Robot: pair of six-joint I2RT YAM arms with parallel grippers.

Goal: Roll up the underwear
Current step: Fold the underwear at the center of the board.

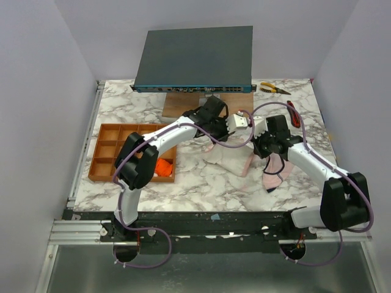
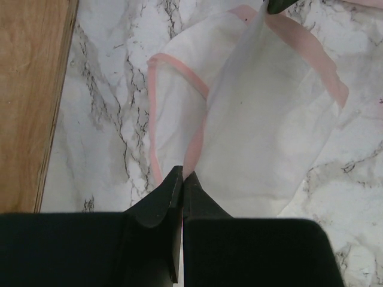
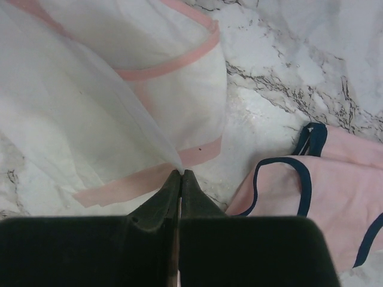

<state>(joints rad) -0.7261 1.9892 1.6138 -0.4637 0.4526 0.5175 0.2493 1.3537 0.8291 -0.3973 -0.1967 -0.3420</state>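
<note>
The underwear (image 1: pixel 229 160) I am working on is the cream pair with pink edging. It lies on the marble table (image 1: pixel 153 195), and I take it as my landmark.

From the top camera, the orange-brown tray (image 1: pixel 104 165) sits to the left of the cream pair, with an orange piece (image 1: pixel 162 166) in its nearest right compartment. A pink pair (image 1: pixel 275 174) with dark edging lies just to the right of the cream pair, touching it or nearly so. A wooden board (image 1: pixel 208 105) lies beyond it. The left gripper (image 1: pixel 231 129) is over its far left side and the right gripper (image 1: pixel 261 145) over its far right side. From up here I cannot make out the jaws.

From the left wrist camera, the left gripper (image 2: pixel 182 175) has its jaws pressed together on a thin fold of the cream pair (image 2: pixel 263 131). A sheer layer of cloth rises off the table to the tips. The rest of the garment spreads on the marble past the tips, and the board (image 2: pixel 30 101) fills the left edge.

From the right wrist camera, the right gripper (image 3: pixel 181 173) is likewise clamped on a lifted fold of the cream pair (image 3: pixel 78 119), right by a pink band. The pink pair (image 3: pixel 335 191) lies just beside it on the right, flat on the marble.
</note>
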